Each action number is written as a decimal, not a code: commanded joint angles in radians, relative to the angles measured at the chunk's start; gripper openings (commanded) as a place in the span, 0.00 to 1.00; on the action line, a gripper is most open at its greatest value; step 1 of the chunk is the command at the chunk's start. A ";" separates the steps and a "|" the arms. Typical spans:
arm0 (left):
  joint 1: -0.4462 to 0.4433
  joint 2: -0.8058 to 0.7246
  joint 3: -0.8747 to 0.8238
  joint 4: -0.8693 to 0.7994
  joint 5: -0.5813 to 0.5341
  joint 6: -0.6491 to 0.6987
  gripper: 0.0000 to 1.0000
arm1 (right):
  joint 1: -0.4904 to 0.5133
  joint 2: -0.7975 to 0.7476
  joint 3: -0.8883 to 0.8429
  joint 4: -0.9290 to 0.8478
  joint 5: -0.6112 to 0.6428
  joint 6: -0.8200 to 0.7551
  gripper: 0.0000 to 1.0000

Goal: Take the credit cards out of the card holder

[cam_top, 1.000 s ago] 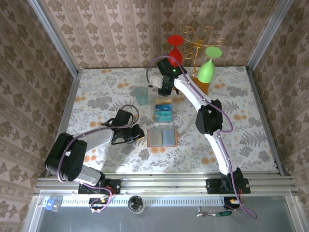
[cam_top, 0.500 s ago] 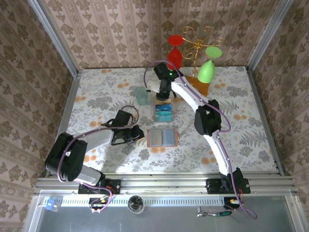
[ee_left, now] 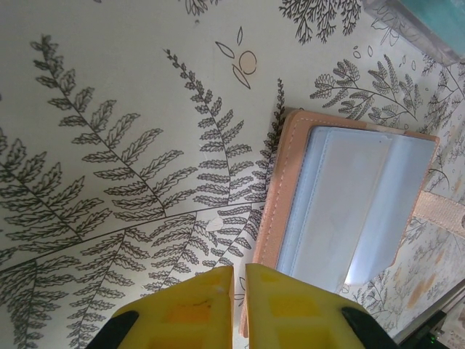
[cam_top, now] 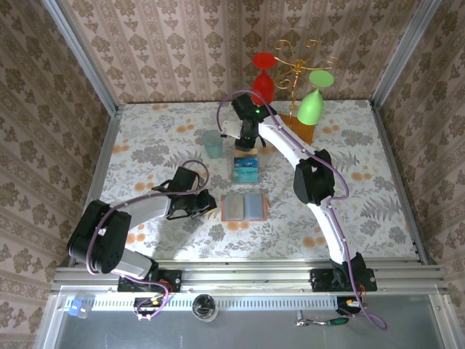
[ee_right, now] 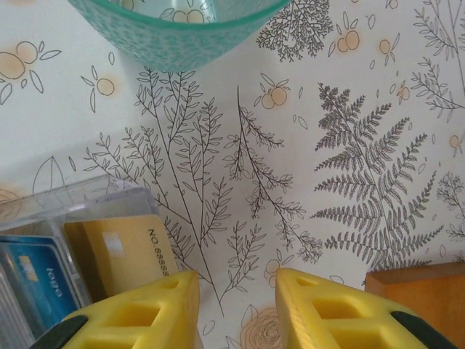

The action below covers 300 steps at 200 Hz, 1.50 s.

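Observation:
The card holder (cam_top: 245, 206) lies open and flat mid-table, tan outside with grey-blue pockets (ee_left: 349, 211). My left gripper (cam_top: 208, 203) sits at its left edge, open just a crack, its yellow fingers (ee_left: 238, 285) low over the cloth with nothing between them; one finger overlaps the holder's tan border. Further back, the credit cards (cam_top: 245, 169) lie in a blue and teal pile. My right gripper (cam_top: 247, 144) hovers at the pile's far end, open over bare cloth (ee_right: 236, 287). A yellow card (ee_right: 120, 251) and a blue card (ee_right: 36, 280) lie just left of its fingers.
A teal tumbler (cam_top: 213, 143) stands left of the right gripper, its rim (ee_right: 174, 29) close ahead in the wrist view. A gold glass rack (cam_top: 294, 69) on an orange wooden base (ee_right: 418, 291) holds a red glass (cam_top: 263, 76) and a green glass (cam_top: 311, 105) at the back.
The right gripper has shifted a little left and nearer, toward the far end of the card pile, and its jaws have widened slightly. The left arm and card holder have not moved.

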 commanded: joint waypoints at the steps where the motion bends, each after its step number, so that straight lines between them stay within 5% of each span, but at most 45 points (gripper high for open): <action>1: 0.006 -0.026 0.011 -0.005 0.016 0.012 0.13 | 0.009 -0.111 -0.046 0.044 0.015 0.062 0.34; 70: 0.006 -0.026 -0.005 0.036 0.016 0.013 0.13 | 0.025 -0.401 -0.446 0.269 -0.014 0.383 0.34; 144: -0.022 -0.027 -0.033 0.084 0.024 -0.001 0.12 | 0.048 -0.665 -0.866 0.475 -0.202 0.854 0.32; 191: -0.073 -0.006 -0.041 0.121 0.005 -0.026 0.11 | 0.079 -0.731 -1.038 0.543 -0.287 1.132 0.29; 300: -0.104 0.055 -0.029 0.140 -0.011 -0.030 0.03 | 0.186 -0.772 -1.229 0.613 -0.289 1.409 0.22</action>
